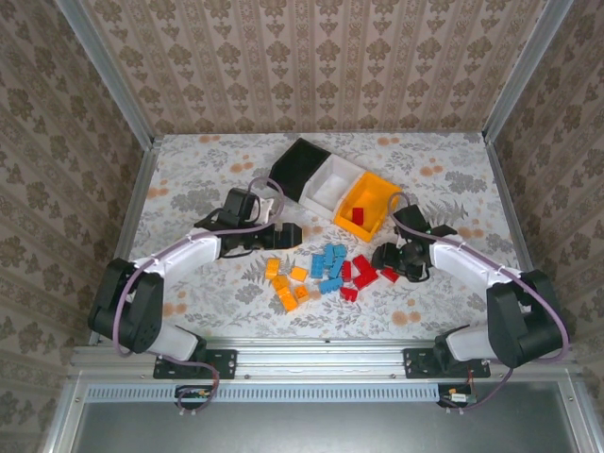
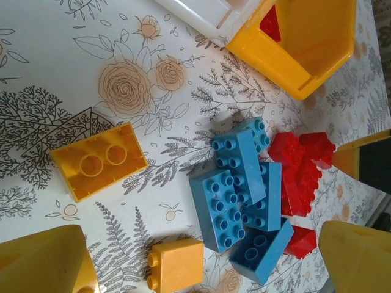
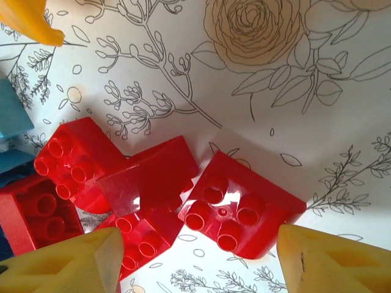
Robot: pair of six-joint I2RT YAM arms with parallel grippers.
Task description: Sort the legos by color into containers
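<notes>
The right fingers [image 3: 330,259] stand partly apart, straddling a red brick [image 3: 241,210] that lies studs-up on the worktop [image 3: 293,91], gripping nothing yet. To take it cleanly they should drop square over that brick alone, since a second red brick [image 3: 146,177] touches it, then carry it to the yellow bin [image 1: 379,196], which already holds red. The left fingers [image 2: 360,256] gape wide above an orange brick [image 2: 98,162] and blue bricks [image 2: 235,189]. Both pairs of fingertips are cut off by the frame edge, and whether the red bricks are snapped together is hard to tell
</notes>
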